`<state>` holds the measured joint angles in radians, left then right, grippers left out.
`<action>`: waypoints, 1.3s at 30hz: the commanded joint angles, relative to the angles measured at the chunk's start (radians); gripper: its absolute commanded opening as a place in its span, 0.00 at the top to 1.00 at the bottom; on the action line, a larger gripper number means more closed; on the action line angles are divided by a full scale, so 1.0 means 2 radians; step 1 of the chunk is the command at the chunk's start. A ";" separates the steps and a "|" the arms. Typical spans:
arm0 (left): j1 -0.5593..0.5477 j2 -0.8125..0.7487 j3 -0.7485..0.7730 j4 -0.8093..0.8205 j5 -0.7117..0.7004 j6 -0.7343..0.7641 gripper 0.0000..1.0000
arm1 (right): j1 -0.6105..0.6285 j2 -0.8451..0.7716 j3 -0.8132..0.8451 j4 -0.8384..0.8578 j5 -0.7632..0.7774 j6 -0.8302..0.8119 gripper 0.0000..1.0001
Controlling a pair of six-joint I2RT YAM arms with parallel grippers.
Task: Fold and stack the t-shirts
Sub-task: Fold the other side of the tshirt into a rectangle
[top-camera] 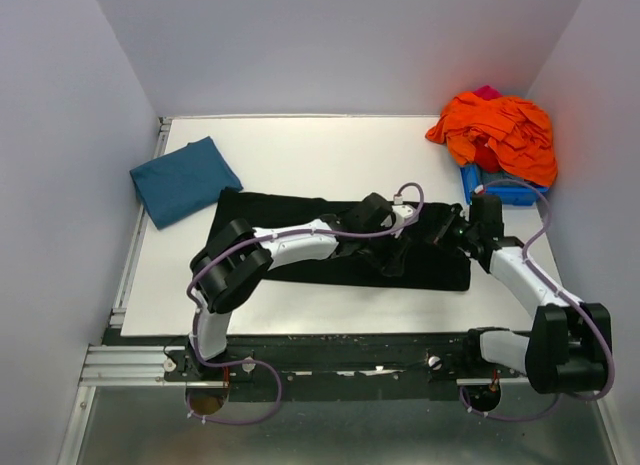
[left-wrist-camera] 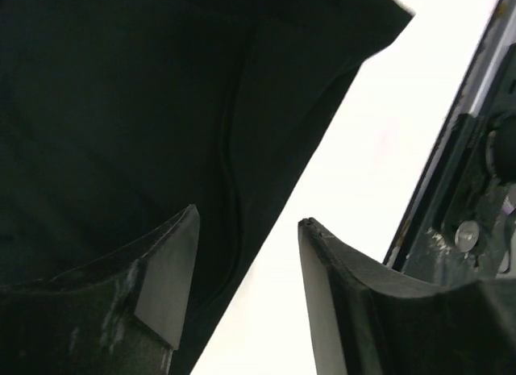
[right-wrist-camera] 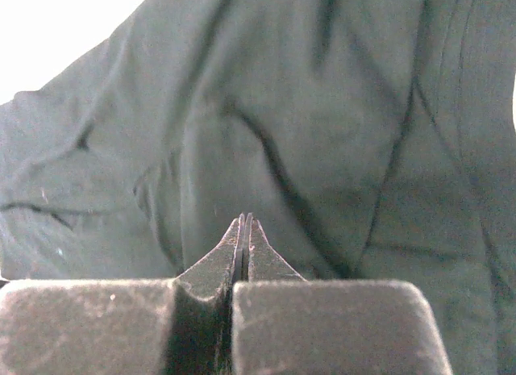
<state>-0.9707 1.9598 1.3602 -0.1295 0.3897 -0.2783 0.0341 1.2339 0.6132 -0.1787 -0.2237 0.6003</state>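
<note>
Top view first: the black t-shirt (top-camera: 255, 210) lies across the middle of the white table (top-camera: 330, 150) as a long folded strip, running from the left rear toward the right front. The teal t-shirt (top-camera: 185, 180) sits folded on its own at the left rear, just beside the black one's corner and not stacked on it. In the right rear corner a heap of orange clothes (top-camera: 500, 130) is piled on a blue bin (top-camera: 510, 193). Both arms bend in over the right half of the black t-shirt. The left arm (top-camera: 300, 243) reaches across it from the left, the right arm (top-camera: 520, 270) comes in from the right, and their ends are near each other. It's black on black there, so the fingers can't really be made out from up here.

Left wrist view: the left gripper (left-wrist-camera: 246, 222) is spread, with nothing between its fingers (left-wrist-camera: 165, 278). Below it runs the black t-shirt's edge with a seam along it, and bare table lies to the right. A dark metal frame (left-wrist-camera: 451, 206) shows at the far right.

Right wrist view: the right gripper (right-wrist-camera: 244, 218) is pressed together, tips meeting, with no cloth visibly caught. It hangs over wrinkled black t-shirt that fills nearly the whole view, and a bit of table shows at top left.
</note>
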 commanded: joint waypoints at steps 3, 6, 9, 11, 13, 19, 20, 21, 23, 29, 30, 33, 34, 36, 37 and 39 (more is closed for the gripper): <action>0.006 -0.068 -0.078 0.029 -0.017 -0.020 0.30 | -0.002 -0.080 -0.040 -0.118 -0.035 -0.015 0.88; 0.012 -0.080 -0.093 0.033 -0.022 -0.016 0.30 | -0.001 -0.118 -0.063 -0.118 -0.054 -0.008 0.86; 0.023 -0.078 -0.098 0.043 -0.007 -0.017 0.31 | -0.001 -0.122 -0.073 -0.117 -0.061 0.004 0.94; 0.027 -0.070 -0.096 0.044 0.001 -0.017 0.30 | -0.001 -0.108 -0.080 -0.104 -0.074 0.010 0.96; 0.027 -0.059 -0.090 0.041 -0.004 -0.013 0.30 | -0.001 -0.085 -0.082 -0.096 -0.068 0.020 0.99; 0.027 -0.026 -0.069 0.029 -0.012 0.002 0.30 | -0.002 -0.035 -0.078 -0.089 -0.002 0.058 0.99; 0.027 -0.024 -0.067 0.032 -0.007 0.003 0.30 | -0.003 -0.034 -0.078 -0.093 0.013 0.065 0.99; 0.027 -0.021 -0.067 0.035 -0.003 0.003 0.30 | -0.004 -0.036 -0.080 -0.095 0.027 0.071 0.99; 0.027 -0.015 -0.064 0.037 0.008 0.004 0.30 | -0.008 -0.044 -0.082 -0.103 0.047 0.083 0.99; 0.027 0.000 -0.048 0.009 0.018 0.017 0.32 | -0.010 -0.074 -0.077 -0.128 0.071 0.082 0.99; 0.027 0.000 -0.047 0.005 0.018 0.018 0.32 | -0.010 -0.081 -0.077 -0.127 0.068 0.077 0.99; 0.027 -0.005 -0.040 -0.011 0.009 0.022 0.33 | -0.010 -0.103 -0.066 -0.131 0.052 0.057 0.99; 0.027 -0.010 -0.037 -0.016 0.003 0.021 0.33 | -0.010 -0.108 -0.063 -0.128 0.041 0.052 0.99; 0.027 -0.021 -0.034 -0.020 -0.005 0.017 0.33 | -0.010 -0.111 -0.058 -0.115 0.005 0.035 0.99; 0.027 -0.026 -0.028 -0.023 -0.011 0.016 0.33 | -0.011 -0.108 -0.057 -0.108 -0.024 0.032 0.99; 0.028 -0.034 -0.017 -0.031 -0.021 0.010 0.33 | -0.010 -0.100 -0.054 -0.096 -0.046 0.030 0.99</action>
<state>-0.9138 1.9495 1.2724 -0.1486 0.3889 -0.2584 0.0177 1.0225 0.4736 -0.4091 -0.1909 0.7052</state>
